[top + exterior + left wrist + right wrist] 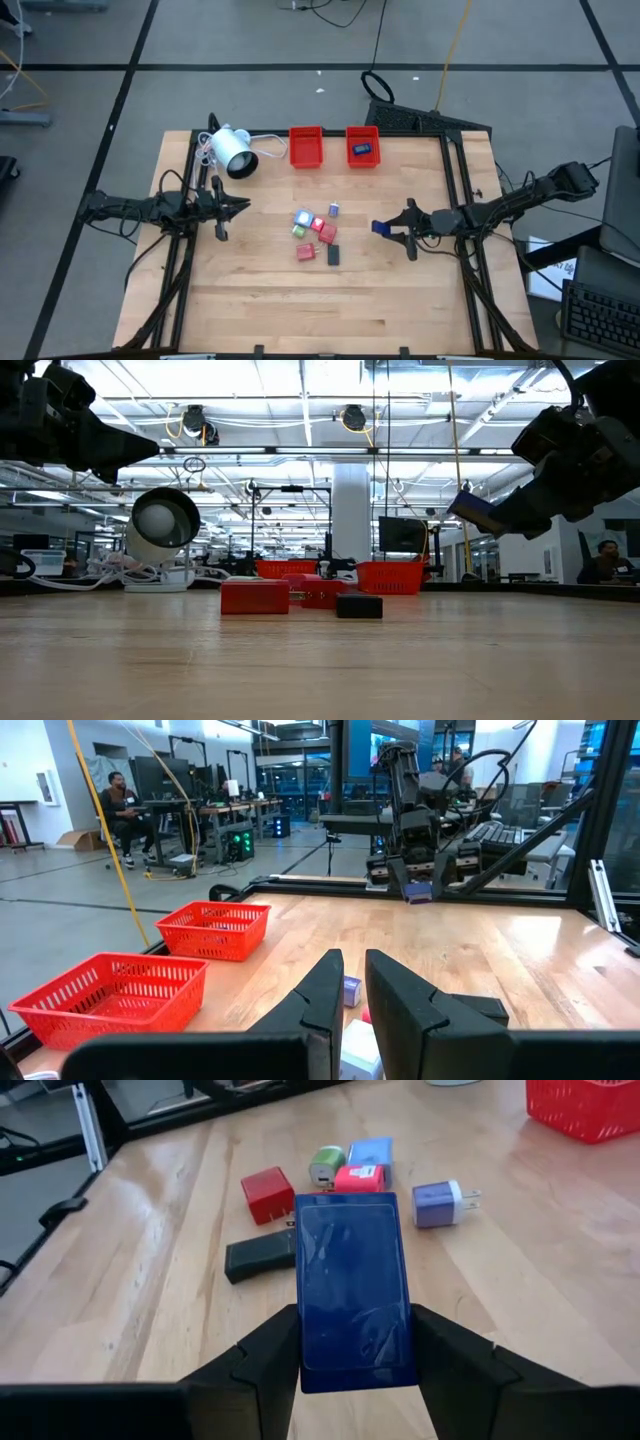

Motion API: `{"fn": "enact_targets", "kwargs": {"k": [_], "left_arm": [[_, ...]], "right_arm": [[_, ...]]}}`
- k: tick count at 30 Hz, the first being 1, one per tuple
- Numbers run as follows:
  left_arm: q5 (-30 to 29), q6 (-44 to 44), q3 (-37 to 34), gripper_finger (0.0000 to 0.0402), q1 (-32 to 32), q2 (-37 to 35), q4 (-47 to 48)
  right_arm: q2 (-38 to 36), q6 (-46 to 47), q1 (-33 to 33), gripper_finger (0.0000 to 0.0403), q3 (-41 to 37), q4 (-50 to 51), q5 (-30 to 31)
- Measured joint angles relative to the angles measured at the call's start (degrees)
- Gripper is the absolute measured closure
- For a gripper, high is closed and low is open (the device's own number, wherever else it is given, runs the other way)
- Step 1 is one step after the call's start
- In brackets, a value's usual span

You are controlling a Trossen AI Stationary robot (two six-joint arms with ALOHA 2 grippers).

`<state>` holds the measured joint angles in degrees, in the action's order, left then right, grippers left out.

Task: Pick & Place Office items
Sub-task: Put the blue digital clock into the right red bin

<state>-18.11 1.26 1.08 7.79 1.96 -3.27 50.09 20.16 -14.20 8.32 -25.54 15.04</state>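
The office items lie in a loose cluster [315, 232] at mid-table: red, green, pale blue, blue and black pieces. The right wrist view shows a red block [267, 1193], a black piece [258, 1255] and a blue plug block [438, 1205]. Another blue piece [362, 150] sits in the right-hand red tray [375, 160]. My right gripper [392, 228] hovers right of the cluster, shut on a flat dark-blue block [350, 1280]. My left gripper [240, 206] hangs left of the cluster, shut and holding nothing. My right gripper pinches the dark-blue block between its two fingers [270, 1350], one on each long side at the block's rear end [355, 1365]. The fingers lie along the block, which sticks out ahead of them toward the cluster. It is lifted clear of the table [478, 512], tilted with its front end up.
Two red trays [305, 158] stand side by side at the far edge, the left one showing nothing inside. A white cylindrical lamp-like device [233, 152] with its cable lies at the far left. Bare wood stretches along the near half [320, 310]. People sit at desks beyond the table [120, 805].
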Motion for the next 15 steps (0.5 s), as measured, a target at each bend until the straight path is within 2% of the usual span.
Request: {"fn": "enact_targets", "kwargs": {"k": [4, 12, 15], "left_arm": [[0.0, 0.0, 0.0, 0.0355, 0.0, 0.0, 0.0], [0.0, 0.0, 0.0, 0.0355, 0.0, 0.0, 0.0], [0.0, 0.0, 0.0, 0.0355, 0.0, 0.0, 0.0]], "right_arm": [[0.0, -0.2, 0.0, 0.0236, 0.0, 0.0, 1.8], [0.0, 0.5, 1.0, 0.0236, 0.0, 0.0, 10.3], [0.0, 1.4, 2.1, 0.0236, 0.0, 0.0, 10.7]]}}
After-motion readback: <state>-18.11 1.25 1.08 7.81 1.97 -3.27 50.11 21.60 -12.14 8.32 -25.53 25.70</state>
